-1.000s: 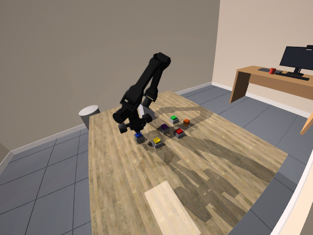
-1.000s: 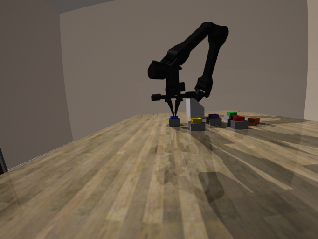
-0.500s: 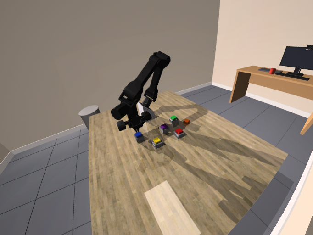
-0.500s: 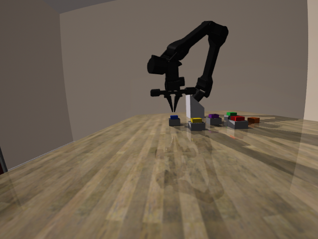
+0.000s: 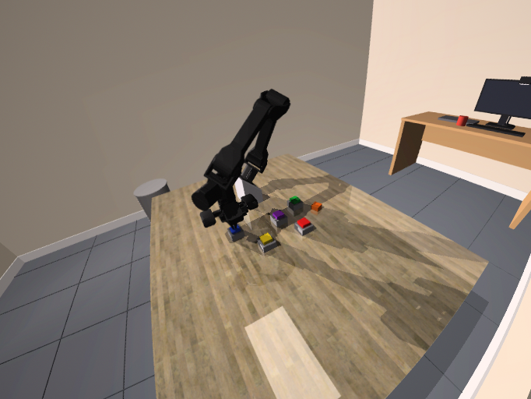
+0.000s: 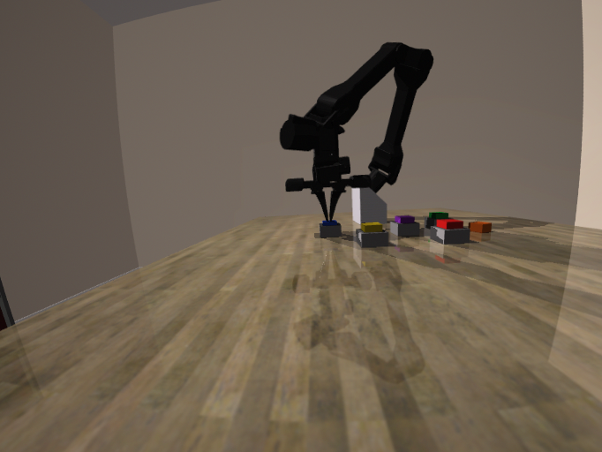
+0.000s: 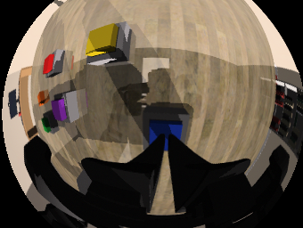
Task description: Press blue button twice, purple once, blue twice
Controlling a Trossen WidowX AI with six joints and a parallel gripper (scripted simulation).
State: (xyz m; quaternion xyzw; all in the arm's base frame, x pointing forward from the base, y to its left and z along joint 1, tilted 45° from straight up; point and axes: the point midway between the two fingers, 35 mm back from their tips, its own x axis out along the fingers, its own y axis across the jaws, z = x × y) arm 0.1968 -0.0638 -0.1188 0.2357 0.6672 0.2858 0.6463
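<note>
The blue button [image 5: 235, 231] [image 6: 330, 230] [image 7: 166, 127] sits in a grey base at the left of the group. My gripper [image 5: 234, 226] [image 6: 329, 221] [image 7: 166, 137] is shut and holds nothing. It points down, and its fingertips touch the top of the blue cap. The cap stands low in its base, with only a thin blue strip showing in the exterior view. The purple button [image 5: 278, 214] [image 6: 404, 219] [image 7: 59, 109] stands to the right, untouched, with its cap raised.
A yellow button [image 5: 266, 238] [image 6: 371, 227] [image 7: 102, 40] stands near the blue one. A red button [image 5: 304, 223] [image 6: 449, 223] [image 7: 48, 63], a green button [image 5: 293, 199] [image 6: 438, 214] and an orange block [image 5: 316, 206] [image 6: 480, 227] lie farther right. A pale wedge [image 6: 370, 207] stands behind.
</note>
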